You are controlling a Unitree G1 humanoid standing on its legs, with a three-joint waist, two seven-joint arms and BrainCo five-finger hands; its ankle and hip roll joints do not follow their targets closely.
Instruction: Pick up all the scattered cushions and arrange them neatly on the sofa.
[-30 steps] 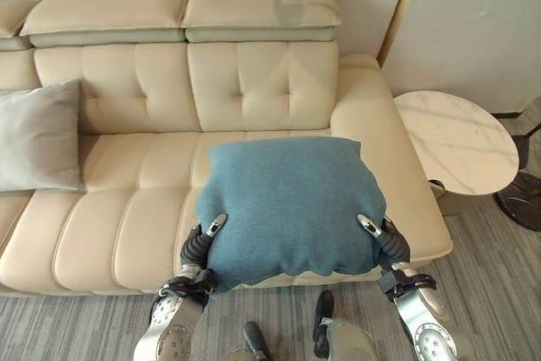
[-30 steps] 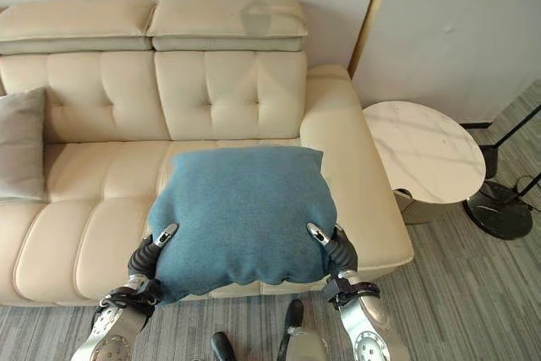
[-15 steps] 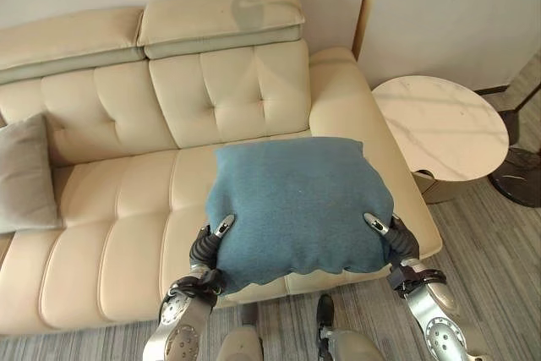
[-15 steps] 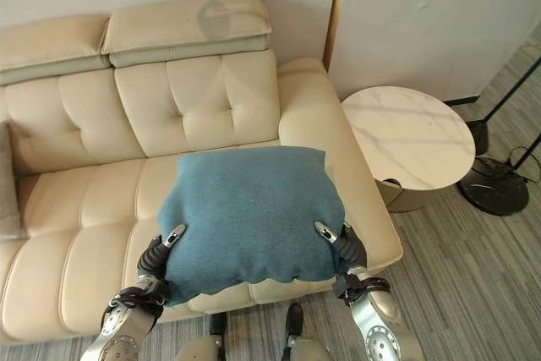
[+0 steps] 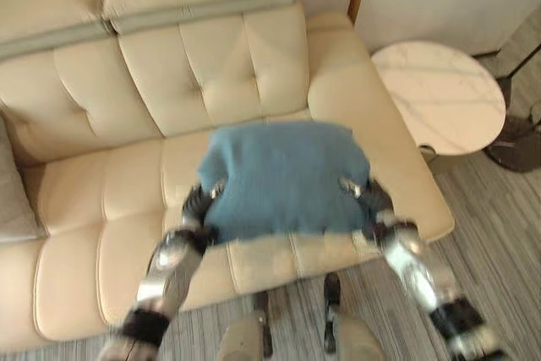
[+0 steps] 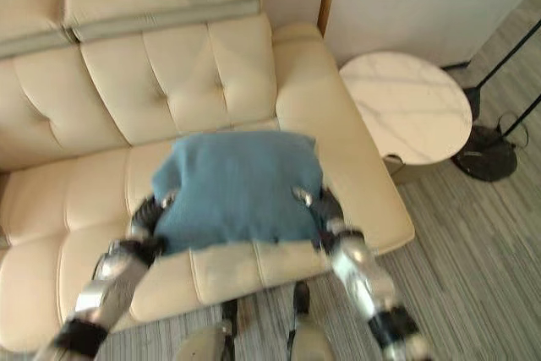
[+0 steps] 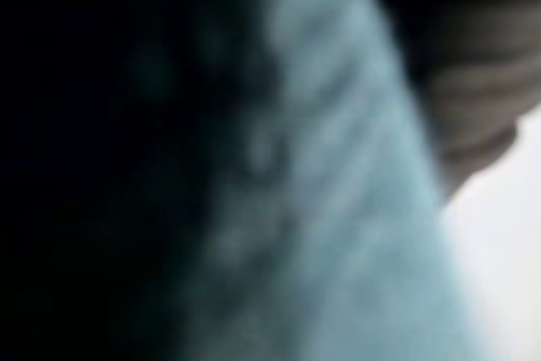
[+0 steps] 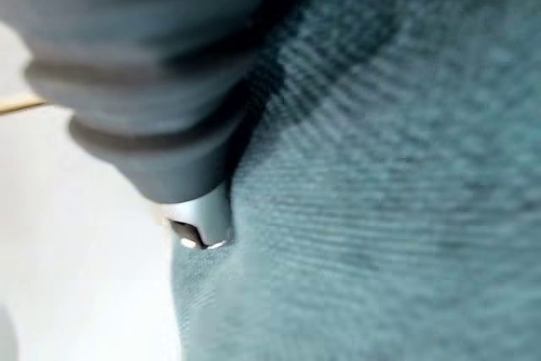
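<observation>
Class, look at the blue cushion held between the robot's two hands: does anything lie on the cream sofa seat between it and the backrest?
Nothing visible does. The blue fabric cushion is gripped by the left hand and right hand, and the cream leather sofa shows bare seat behind it.

No text, label or number reads anywhere: nothing legible on the cushion (image 5: 283, 177) mid-frame, the sofa (image 5: 194, 73) or the table (image 5: 438, 95) at upper right.

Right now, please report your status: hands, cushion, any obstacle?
Left hand and right hand grip blue cushion at its sides. Cushion over sofa seat, right end. Grey cushion far left; nothing in the way.
</observation>
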